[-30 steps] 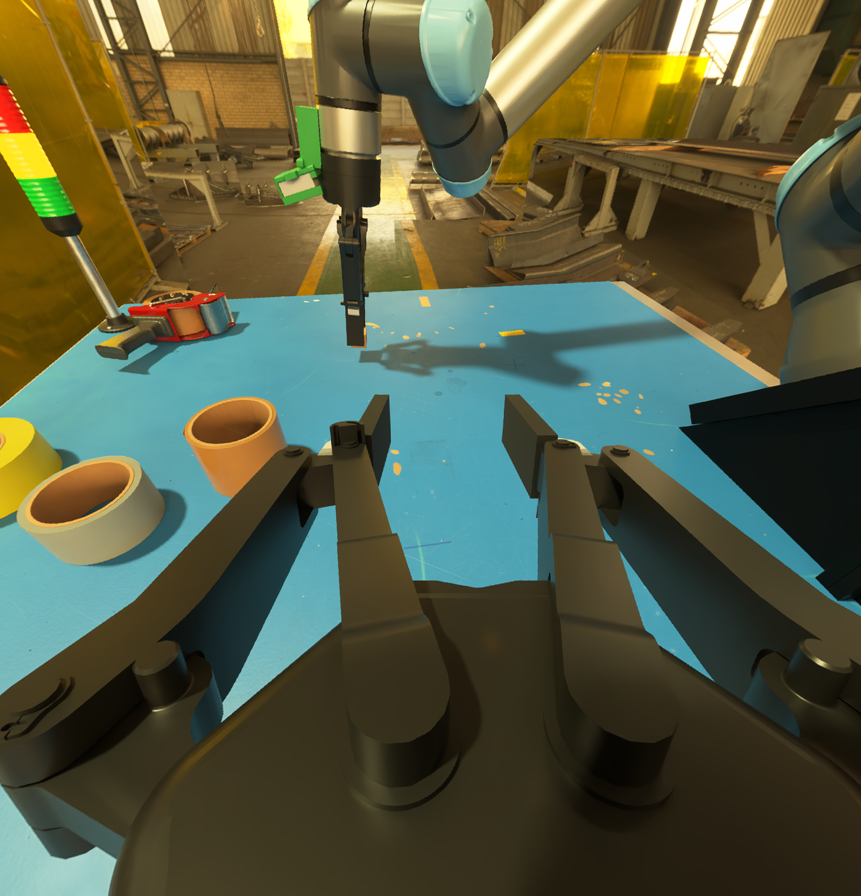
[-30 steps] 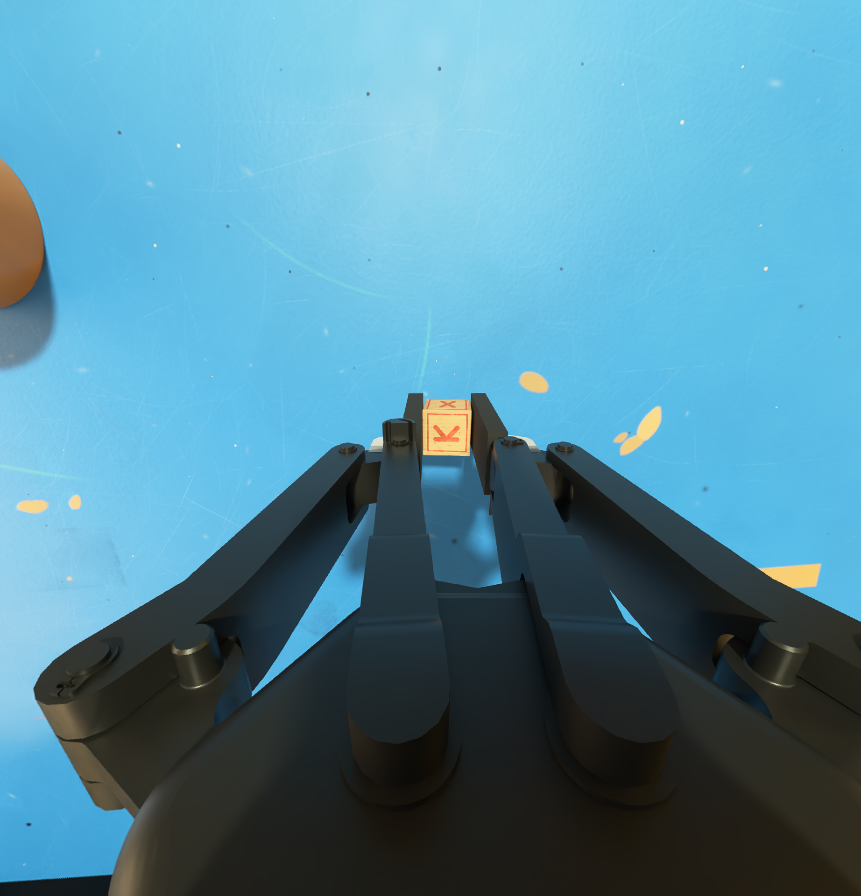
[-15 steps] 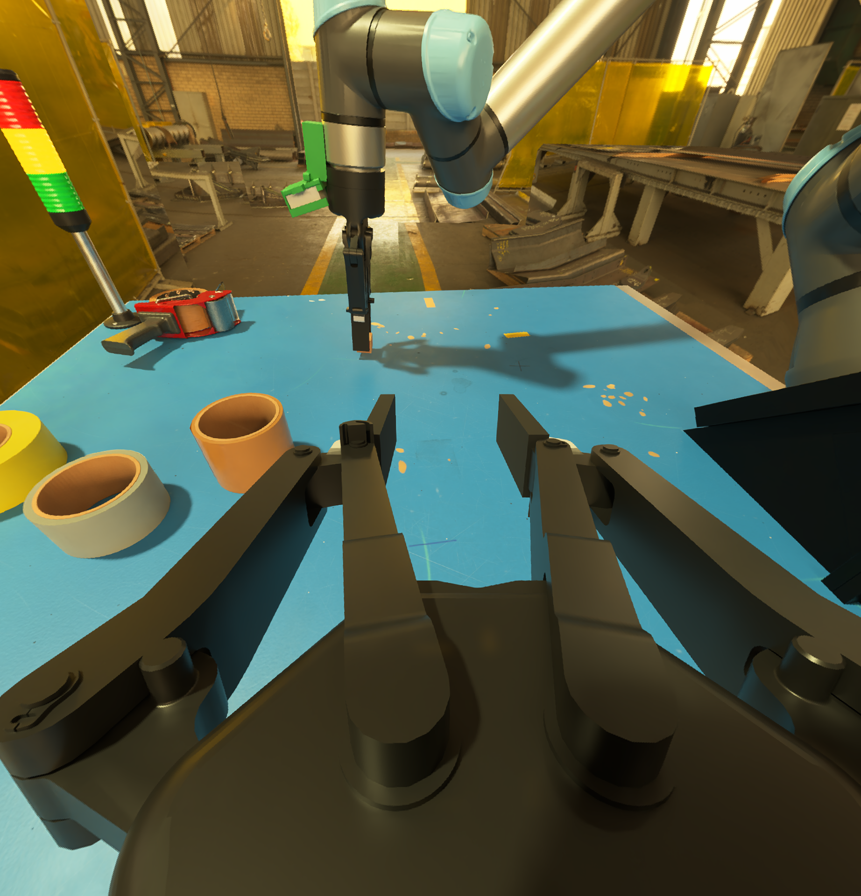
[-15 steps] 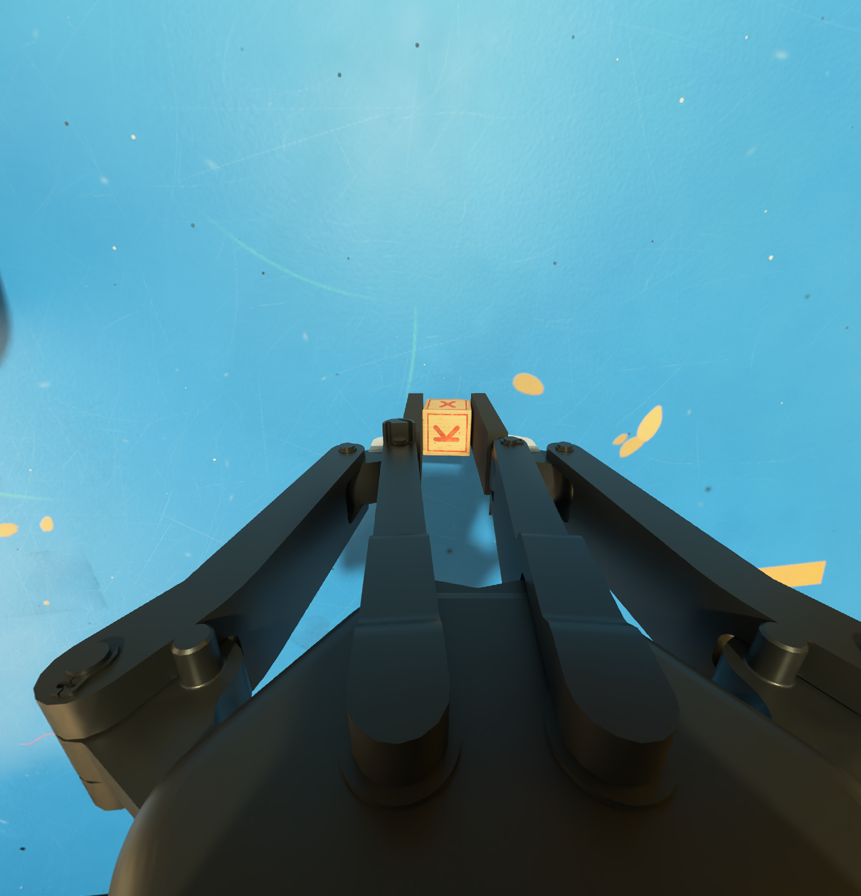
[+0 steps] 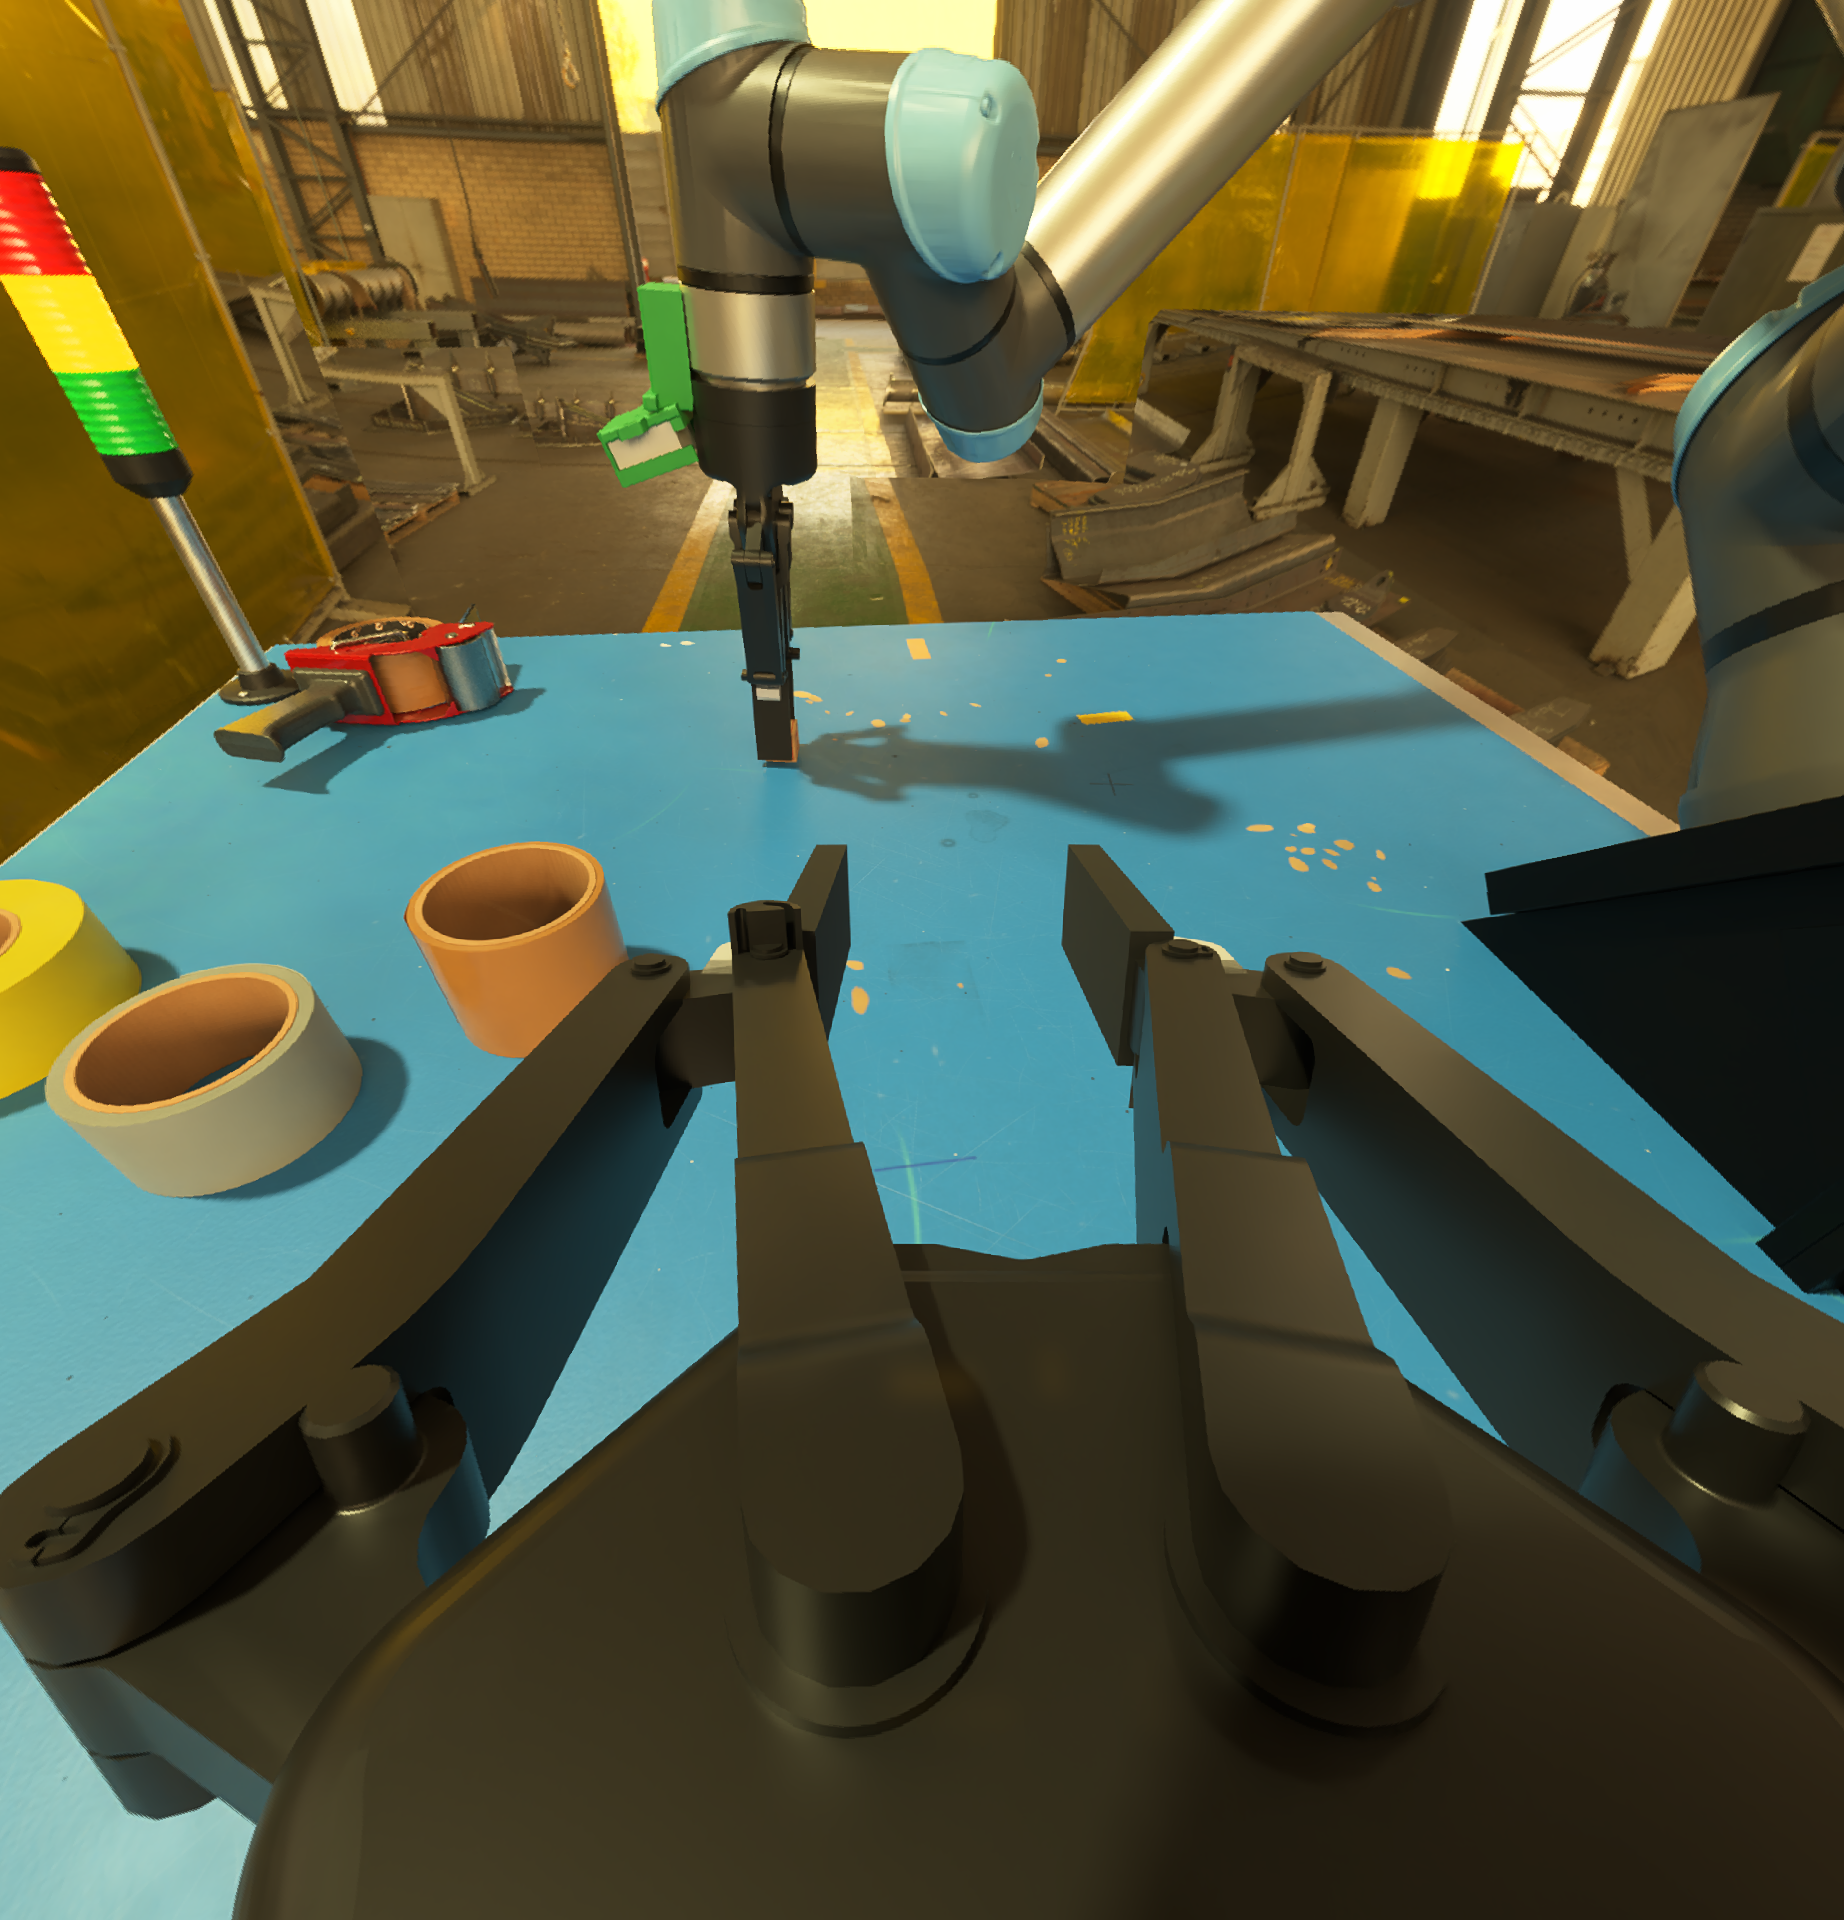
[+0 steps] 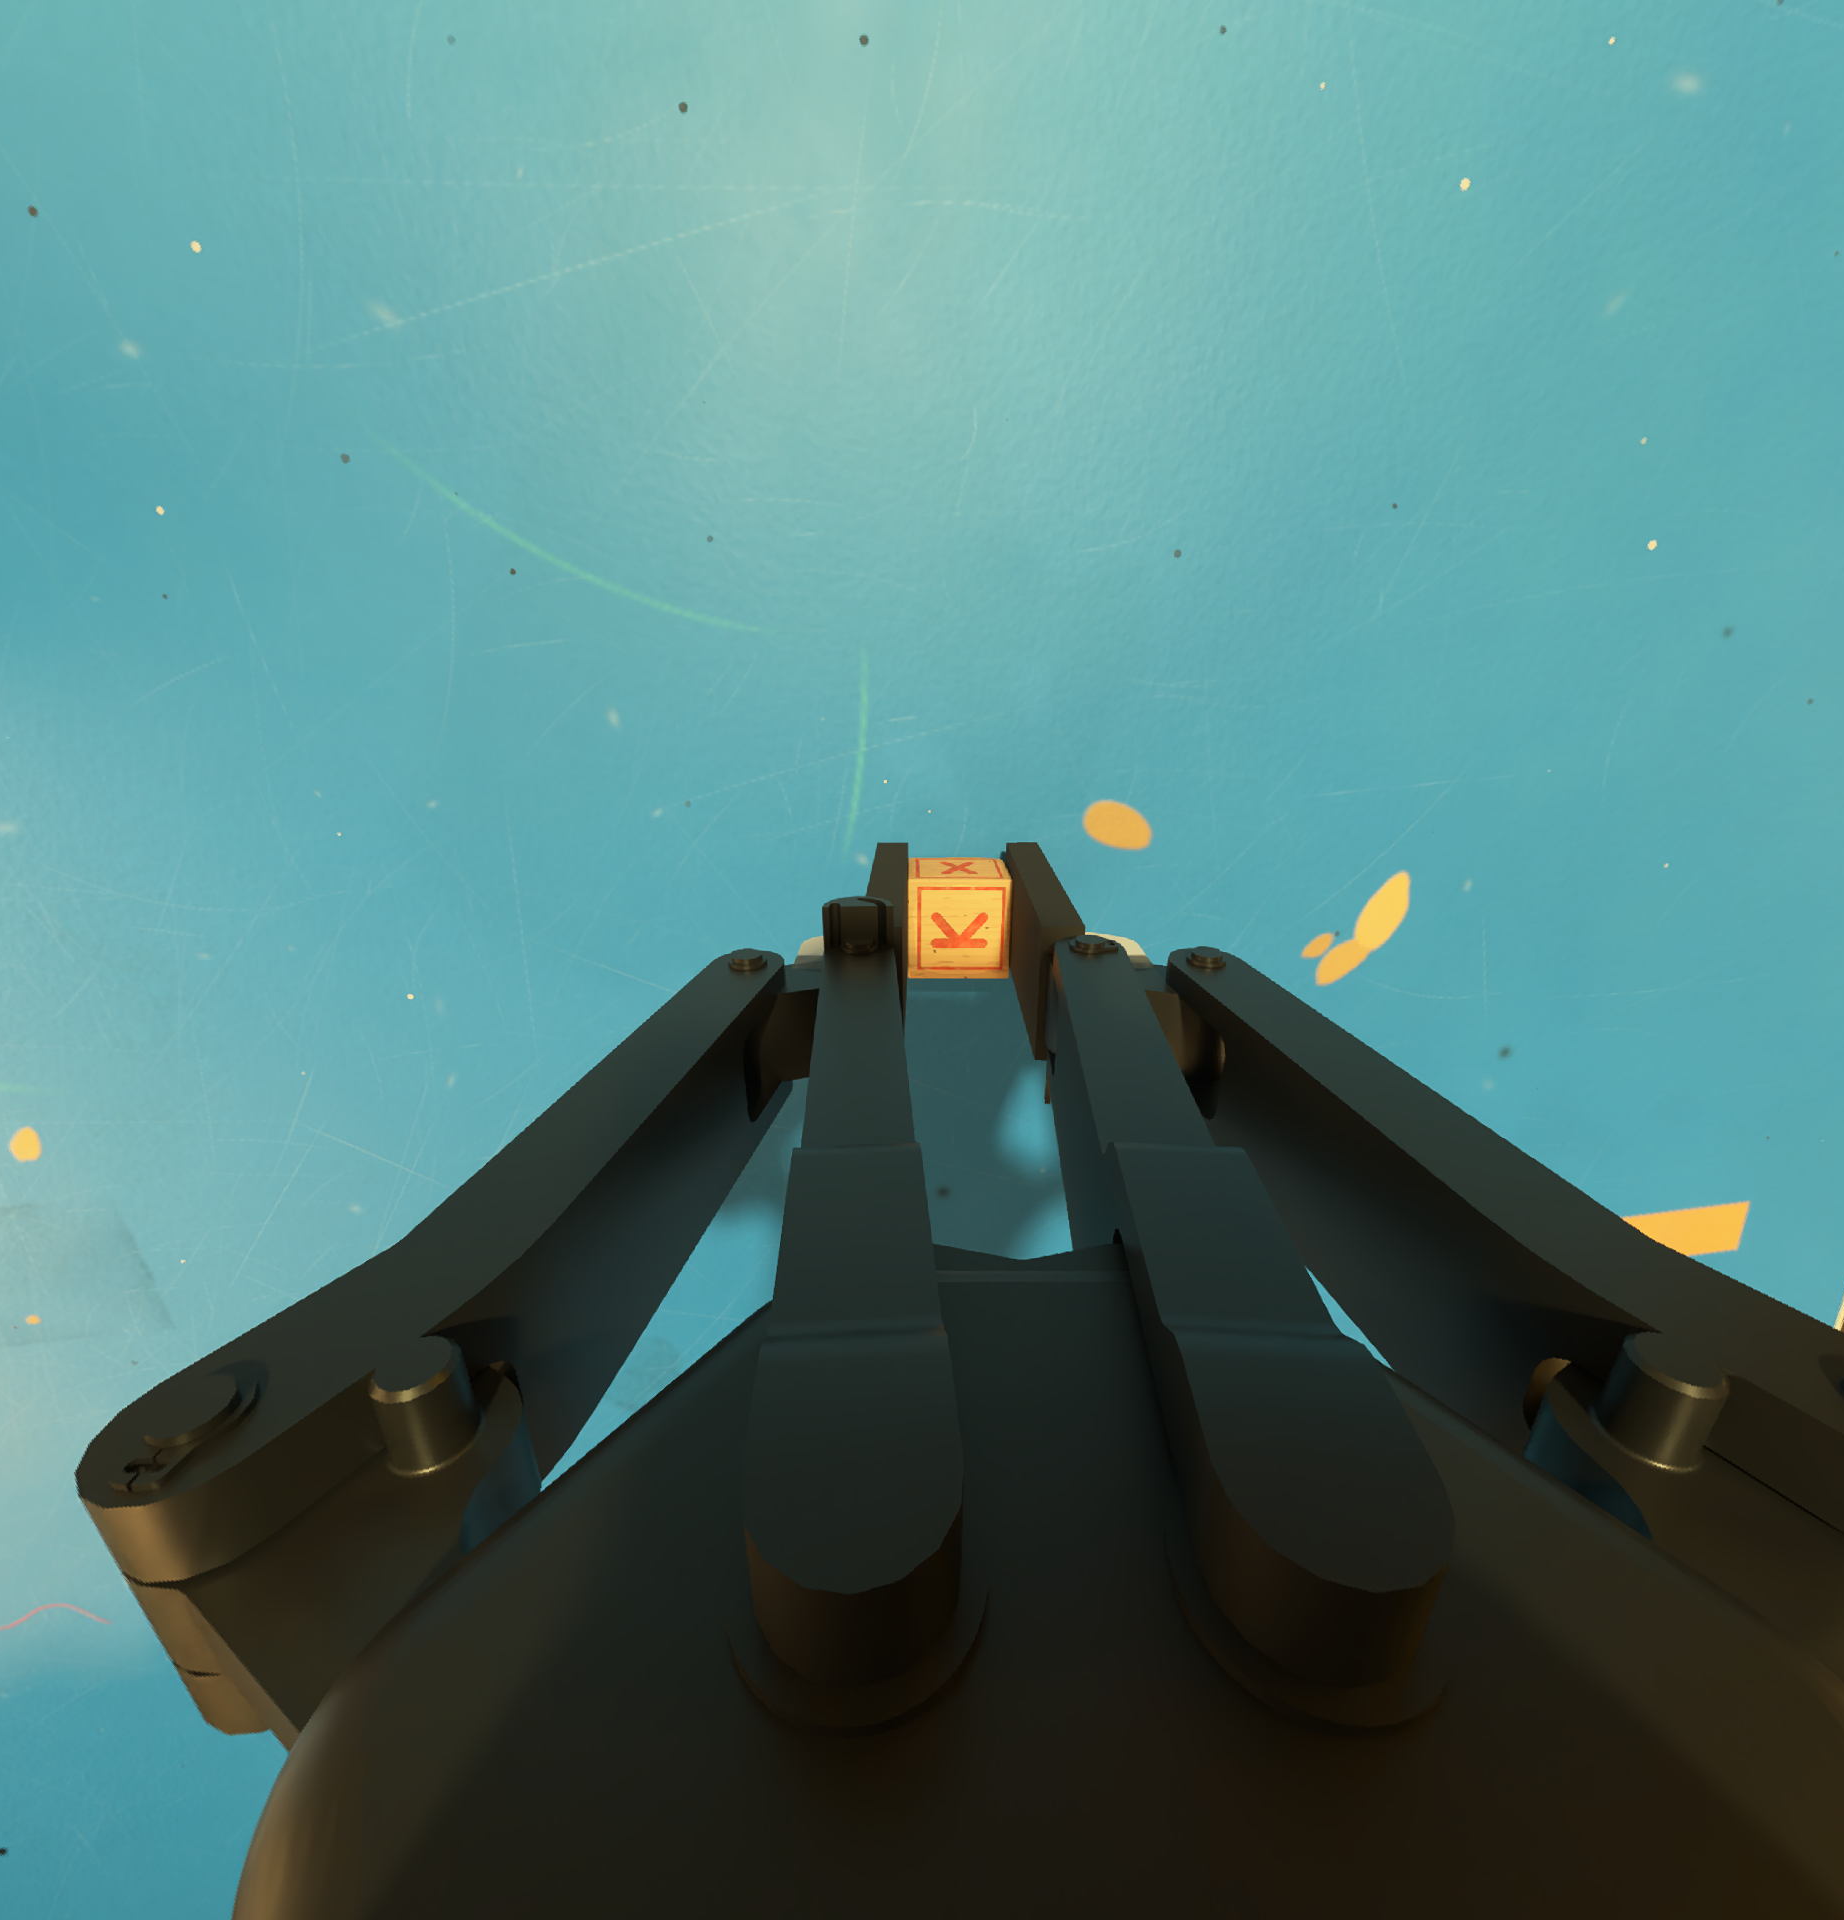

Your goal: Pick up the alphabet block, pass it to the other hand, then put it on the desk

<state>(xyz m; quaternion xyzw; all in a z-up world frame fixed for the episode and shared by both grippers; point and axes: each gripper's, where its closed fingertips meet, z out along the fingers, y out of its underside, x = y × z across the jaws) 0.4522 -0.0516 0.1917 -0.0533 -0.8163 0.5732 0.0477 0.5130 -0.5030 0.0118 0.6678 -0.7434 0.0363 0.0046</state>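
The alphabet block (image 6: 957, 916), a small wooden cube with red markings, sits between the fingertips of my right gripper (image 6: 957, 904), which is shut on it and points straight down at the blue desk (image 6: 689, 416). In the left wrist view the right gripper (image 5: 774, 732) hangs from its arm at the far middle of the desk, tips at or just above the surface, with a sliver of the block (image 5: 793, 736) showing. My left gripper (image 5: 954, 925) is open and empty, low over the desk (image 5: 1001, 1091), well in front of the right one.
An orange tube (image 5: 518, 940), a grey tape roll (image 5: 206, 1075) and a yellow tape roll (image 5: 24, 977) stand at the left. A red tape dispenser (image 5: 398, 675) and a signal light pole (image 5: 97, 343) are at the far left. A dark block (image 5: 1707, 997) sits at the right edge.
The right gripper has moved sideways over the desk with the block; the orange tube has left its view. The left wrist view has shifted slightly, its gripper still open.
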